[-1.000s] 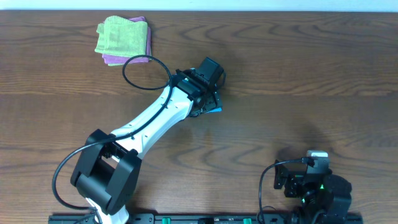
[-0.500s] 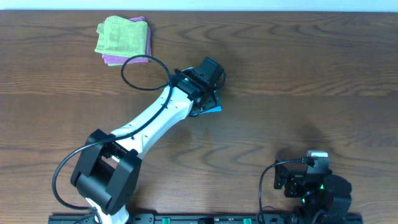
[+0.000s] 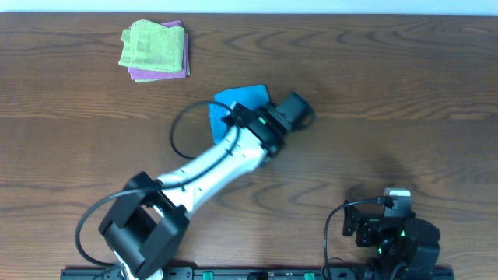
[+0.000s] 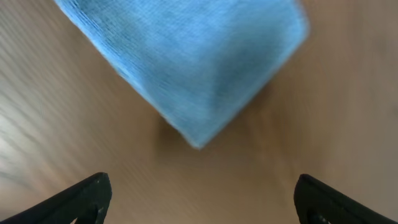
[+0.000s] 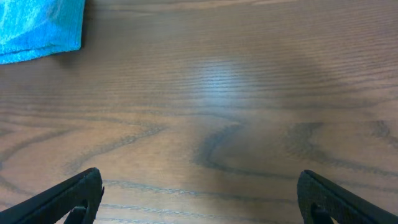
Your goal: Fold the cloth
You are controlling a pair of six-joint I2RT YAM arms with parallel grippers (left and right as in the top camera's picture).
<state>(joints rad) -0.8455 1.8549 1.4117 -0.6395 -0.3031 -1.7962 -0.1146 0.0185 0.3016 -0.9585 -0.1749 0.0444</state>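
Note:
The sky-blue cloth (image 3: 236, 103) lies folded into a small piece on the wooden table, near its middle. In the left wrist view the cloth (image 4: 199, 56) is blurred, with one corner pointing toward the jaws. It also shows at the top left of the right wrist view (image 5: 37, 28). My left gripper (image 3: 289, 115) is just right of the cloth; its fingers (image 4: 199, 190) are open and empty over bare wood. My right gripper (image 3: 373, 222) rests at the front right, open and empty (image 5: 199, 186).
A light green folded cloth (image 3: 149, 44) lies on a pink/purple one (image 3: 180, 71) at the back left. A black cable (image 3: 183, 128) loops beside the left arm. The table's front edge runs by the arm bases.
My left arm has swung right and come partly off the cloth. The folded cloth, mostly hidden under the gripper before, now lies partly uncovered. The right arm has not moved.

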